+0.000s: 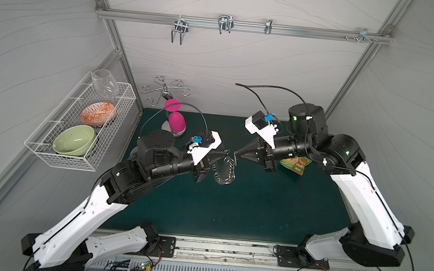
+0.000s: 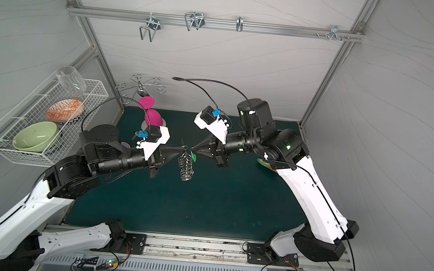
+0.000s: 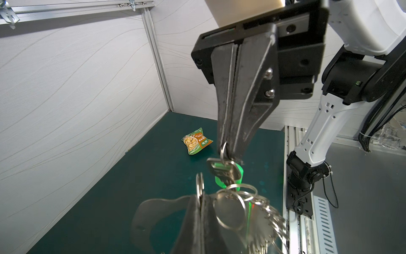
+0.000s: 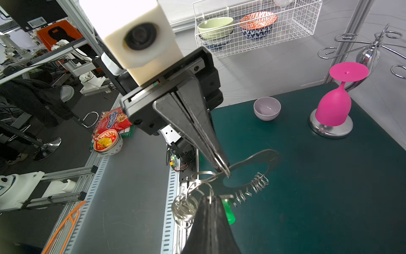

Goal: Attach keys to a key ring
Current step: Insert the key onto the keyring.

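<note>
Above the green mat, both grippers meet tip to tip. My left gripper is shut on one small wire ring of the key ring, a flat grey oval plate hanging below it with silver rings along its rim. My right gripper is shut on the metal loop of the keys, a silver key with a bright green tag. In the left wrist view the key hangs just above the plate's rings and overlaps them; whether they touch is unclear.
A green-orange snack packet lies on the mat under my right arm. At the back left, a pink glass stands upside down on a metal base, with a lilac bowl near it. A wire basket of bowls hangs on the left wall.
</note>
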Tool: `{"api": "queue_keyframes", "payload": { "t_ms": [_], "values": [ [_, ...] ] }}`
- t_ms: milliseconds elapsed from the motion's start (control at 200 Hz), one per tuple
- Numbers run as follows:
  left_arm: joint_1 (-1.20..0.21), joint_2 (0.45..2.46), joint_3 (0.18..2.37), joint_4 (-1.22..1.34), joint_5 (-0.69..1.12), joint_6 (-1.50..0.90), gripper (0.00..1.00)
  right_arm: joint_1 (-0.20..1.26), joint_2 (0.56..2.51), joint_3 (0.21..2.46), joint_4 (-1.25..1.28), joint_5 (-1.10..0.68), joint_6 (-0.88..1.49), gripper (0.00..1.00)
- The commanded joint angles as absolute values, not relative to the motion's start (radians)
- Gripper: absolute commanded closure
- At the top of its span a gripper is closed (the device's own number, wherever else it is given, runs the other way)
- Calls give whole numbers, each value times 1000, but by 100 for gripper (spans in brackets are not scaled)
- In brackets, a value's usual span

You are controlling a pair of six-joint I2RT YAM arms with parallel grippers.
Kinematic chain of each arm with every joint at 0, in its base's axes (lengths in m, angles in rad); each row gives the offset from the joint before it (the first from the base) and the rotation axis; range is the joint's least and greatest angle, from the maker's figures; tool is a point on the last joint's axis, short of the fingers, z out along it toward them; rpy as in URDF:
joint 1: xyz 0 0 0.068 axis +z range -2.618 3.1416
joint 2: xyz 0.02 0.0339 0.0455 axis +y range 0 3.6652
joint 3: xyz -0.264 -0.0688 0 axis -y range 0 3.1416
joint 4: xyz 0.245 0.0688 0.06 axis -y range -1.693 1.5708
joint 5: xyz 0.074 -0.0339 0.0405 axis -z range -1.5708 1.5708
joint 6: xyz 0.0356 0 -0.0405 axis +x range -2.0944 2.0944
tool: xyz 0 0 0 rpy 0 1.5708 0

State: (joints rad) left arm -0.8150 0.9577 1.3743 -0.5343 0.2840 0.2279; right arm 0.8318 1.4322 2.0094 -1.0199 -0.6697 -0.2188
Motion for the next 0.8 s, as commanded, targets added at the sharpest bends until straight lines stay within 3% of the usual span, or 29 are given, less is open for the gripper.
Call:
{"api": "queue_keyframes", "payload": {
  "t_ms": [0, 795],
  "values": [
    [-825, 957, 1432, -491, 296, 232, 100, 842, 1439, 2030, -1054, -656, -250, 100],
    [-875, 1002, 1483, -582, 251, 337, 100, 870, 1445, 2058, -1092, -602, -281, 100]
  ]
}}
